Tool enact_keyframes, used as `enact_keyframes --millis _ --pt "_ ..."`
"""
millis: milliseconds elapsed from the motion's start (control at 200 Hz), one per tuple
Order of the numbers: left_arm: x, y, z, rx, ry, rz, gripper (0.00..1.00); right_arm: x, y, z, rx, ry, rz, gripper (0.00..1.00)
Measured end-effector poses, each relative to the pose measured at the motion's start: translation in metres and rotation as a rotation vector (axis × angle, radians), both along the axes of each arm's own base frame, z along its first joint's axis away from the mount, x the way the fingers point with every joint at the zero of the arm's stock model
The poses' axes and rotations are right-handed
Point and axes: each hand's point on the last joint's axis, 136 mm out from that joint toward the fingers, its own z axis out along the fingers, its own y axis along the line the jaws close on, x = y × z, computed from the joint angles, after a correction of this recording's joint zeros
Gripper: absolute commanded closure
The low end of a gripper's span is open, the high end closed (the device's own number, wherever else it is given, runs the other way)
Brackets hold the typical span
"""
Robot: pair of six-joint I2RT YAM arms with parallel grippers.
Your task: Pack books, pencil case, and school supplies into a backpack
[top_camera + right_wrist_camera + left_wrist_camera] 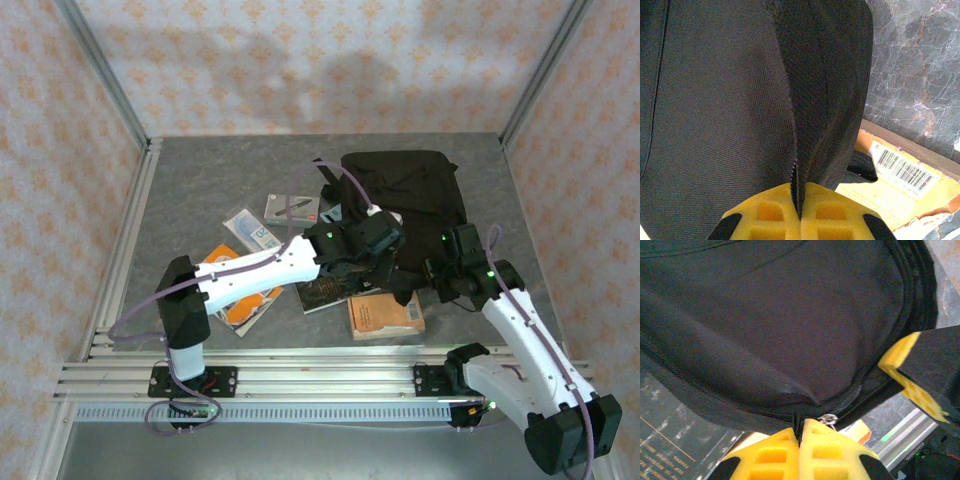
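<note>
Backpack edge pinched in right gripper; left gripper shut and empty.

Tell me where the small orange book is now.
In the top view the small orange book lies at the front edge of the table, right of the dark book and in front of the backpack.
</note>
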Motion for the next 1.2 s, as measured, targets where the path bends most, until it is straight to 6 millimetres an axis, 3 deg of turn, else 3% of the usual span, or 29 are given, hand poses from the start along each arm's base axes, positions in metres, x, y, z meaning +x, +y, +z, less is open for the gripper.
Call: enact_keyframes --millis 280,480,550,741,866,946,1081,1196 --pt "0.011 0.032 0.0 -0.024 0.013 0.046 1.0 0.004 -0.001 0.001 -0.033 -0.019 0.025 1.0" --pt "0.048 0.072 -0.001 0.006 0.003 0.17 1.0 0.001 -0.02 -0.008 -0.145 0.01 0.013 1.0" --pt "0.053 0.077 0.0 0.008 0.002 0.187 1.0 0.002 -0.02 -0.01 -0.158 0.018 0.025 1.0" --pt "0.043 0.061 0.008 -0.032 0.015 0.131 1.0 0.002 -0.019 -0.011 -0.174 0.019 0.07 1.0" --pt "0.035 0.045 0.019 -0.052 0.011 0.08 0.63 0.005 -0.014 -0.008 -0.167 -0.005 0.109 1.0" --pt "0.03 0.023 0.038 -0.076 -0.007 0.035 0.46 0.008 -0.01 -0.004 -0.156 -0.032 0.128 1.0" --pt "0.018 -0.021 0.057 -0.077 -0.062 -0.093 0.39 0.012 -0.007 0.003 -0.139 -0.073 0.136 1.0" --pt "0.01 -0.04 0.036 -0.013 -0.07 -0.172 0.38 0.012 -0.006 0.005 -0.128 -0.085 0.138 1.0"
